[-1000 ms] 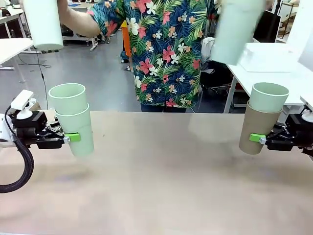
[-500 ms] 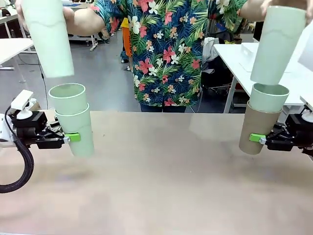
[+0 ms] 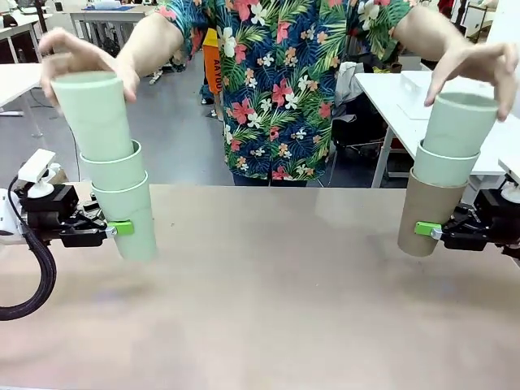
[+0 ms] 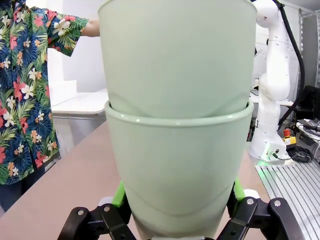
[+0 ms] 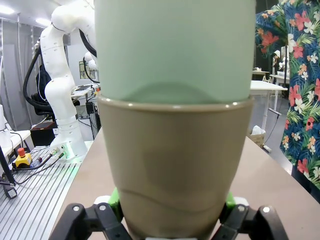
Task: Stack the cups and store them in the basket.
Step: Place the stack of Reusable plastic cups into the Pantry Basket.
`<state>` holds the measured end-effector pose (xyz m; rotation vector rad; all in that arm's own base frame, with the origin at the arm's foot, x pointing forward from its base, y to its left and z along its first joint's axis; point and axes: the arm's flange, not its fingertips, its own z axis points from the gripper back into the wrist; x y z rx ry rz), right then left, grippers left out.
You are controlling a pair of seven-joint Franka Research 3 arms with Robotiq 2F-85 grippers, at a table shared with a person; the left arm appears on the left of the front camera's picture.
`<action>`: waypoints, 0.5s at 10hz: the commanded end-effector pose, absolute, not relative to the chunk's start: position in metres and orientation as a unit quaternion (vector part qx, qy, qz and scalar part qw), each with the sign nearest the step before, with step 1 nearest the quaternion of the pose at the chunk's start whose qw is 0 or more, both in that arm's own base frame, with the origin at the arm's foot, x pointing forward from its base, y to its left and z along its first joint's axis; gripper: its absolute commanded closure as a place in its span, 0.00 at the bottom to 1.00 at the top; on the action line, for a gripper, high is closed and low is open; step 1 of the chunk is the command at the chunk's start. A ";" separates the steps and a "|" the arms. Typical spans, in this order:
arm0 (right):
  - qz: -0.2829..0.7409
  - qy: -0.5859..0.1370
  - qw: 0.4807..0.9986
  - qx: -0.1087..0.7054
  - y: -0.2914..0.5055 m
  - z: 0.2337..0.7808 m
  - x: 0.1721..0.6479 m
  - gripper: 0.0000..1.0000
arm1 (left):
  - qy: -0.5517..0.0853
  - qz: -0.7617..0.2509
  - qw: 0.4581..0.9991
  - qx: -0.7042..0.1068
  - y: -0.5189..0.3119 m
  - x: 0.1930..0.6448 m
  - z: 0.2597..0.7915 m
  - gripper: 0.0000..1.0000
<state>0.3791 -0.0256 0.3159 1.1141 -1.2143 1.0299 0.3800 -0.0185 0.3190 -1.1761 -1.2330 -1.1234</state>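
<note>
l gripper [image 3: 128,229] reaches in from the left edge and pinches the btm mint cup [image 3: 136,236] low on its wall. in the left wrist view both fingers [image 4: 120,194] hug the cup's sides w/ no gap. the cup is upright, mouth up, so it works as a fixed socket for nesting. can't tell if its base touches the table [image 3: 268,309]. a 2nd mint cup [image 3: 114,169] sits nested in it. a 3rd mint cup [image 3: 96,114] is partway in on top, w/ the person's hand [image 3: 81,55] spread over its rim from above.

r side mirrors this. r gripper [image 3: 422,230] comes in from the right edge, jaws clamped on the tan cup [image 3: 426,203] near its base, green pads on both sides in the right wrist view. a mid mint cup [image 3: 444,166] is nested in the tan one. a top mint cup [image 3: 459,122] sits in that, under the person's other hand [image 3: 475,63].

why it's set up like this, i'd judge:
- the low grip leaves rims and upper walls free, so nothing blocks an incoming cup.
- the stacks are well apart, near the left and right ends, so the person can load both at once.
- the side-on pinch has to take the downward push. the walls are smooth and tapered, so a hard shove could slide a cup down through the pads.

the top cups stand proud of the ones below, prob. not fully seated. both stacks seem to lean outward in the front view, which may be just the lens. the basket step comes after.
</note>
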 end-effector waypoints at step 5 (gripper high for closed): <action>0.435 -0.521 0.564 0.471 -0.025 0.319 0.380 0.17 | -0.514 -0.468 0.522 -0.495 -0.019 0.380 0.321 0.13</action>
